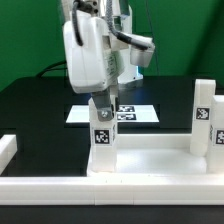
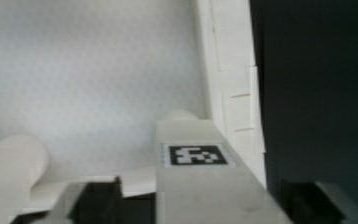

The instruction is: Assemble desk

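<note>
The black counter [image 1: 30,100] fills most of the exterior view, with a green backdrop across the upper part of the frame. Across the lower part of the frame lies the tabletop [image 1: 150,165], a large white slab with a raised rim, reaching from just left of centre to the right edge. The white arm [image 1: 92,50] comes down from the top centre. Behind the tabletop, at mid-frame, the marker board [image 1: 140,113] lies flat on the counter, partly hidden by the arm. Three white tagged legs stand upright on the tabletop: two near the frame's right edge, free of the arm, and the left leg [image 1: 103,135] just left of centre. The end effector [image 1: 102,108] is closed on the top of the left leg. In the wrist view, that leg [image 2: 197,150] rises at lower centre between dark fingers [image 2: 96,200], against the tabletop's white surface and rim [image 2: 229,70].
</note>
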Robot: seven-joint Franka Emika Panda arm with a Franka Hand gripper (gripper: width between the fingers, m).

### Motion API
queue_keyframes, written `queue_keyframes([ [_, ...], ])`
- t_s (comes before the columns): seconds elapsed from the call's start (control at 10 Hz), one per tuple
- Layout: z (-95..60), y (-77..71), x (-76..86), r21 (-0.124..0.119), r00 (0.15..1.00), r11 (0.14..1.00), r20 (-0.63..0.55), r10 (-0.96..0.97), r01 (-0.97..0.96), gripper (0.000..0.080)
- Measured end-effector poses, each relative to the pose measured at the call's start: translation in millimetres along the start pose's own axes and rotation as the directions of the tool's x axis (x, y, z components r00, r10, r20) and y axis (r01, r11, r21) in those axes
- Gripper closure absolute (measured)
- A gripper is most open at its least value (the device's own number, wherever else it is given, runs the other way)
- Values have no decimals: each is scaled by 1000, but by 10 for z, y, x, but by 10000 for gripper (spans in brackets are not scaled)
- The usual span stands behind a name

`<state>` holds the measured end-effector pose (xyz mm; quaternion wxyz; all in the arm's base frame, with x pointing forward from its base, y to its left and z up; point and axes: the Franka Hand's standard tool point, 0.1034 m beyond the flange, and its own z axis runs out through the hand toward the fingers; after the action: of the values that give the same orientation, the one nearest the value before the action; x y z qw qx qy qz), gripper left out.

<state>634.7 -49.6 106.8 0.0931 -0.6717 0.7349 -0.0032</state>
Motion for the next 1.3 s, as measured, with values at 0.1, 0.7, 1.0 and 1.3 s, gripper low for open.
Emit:
queue_keyframes([
  [0.1,22,1,-26,-12,975,975,-11,-224,224,223],
  [0.7,44,53,24,-29,684,684,22,-729,729,151],
  [1.0,-186,-40,51,-37,265,263,79,-961,964,151],
  [1.3,-165,-22,62,-45,320,317,80,-944,947,416],
])
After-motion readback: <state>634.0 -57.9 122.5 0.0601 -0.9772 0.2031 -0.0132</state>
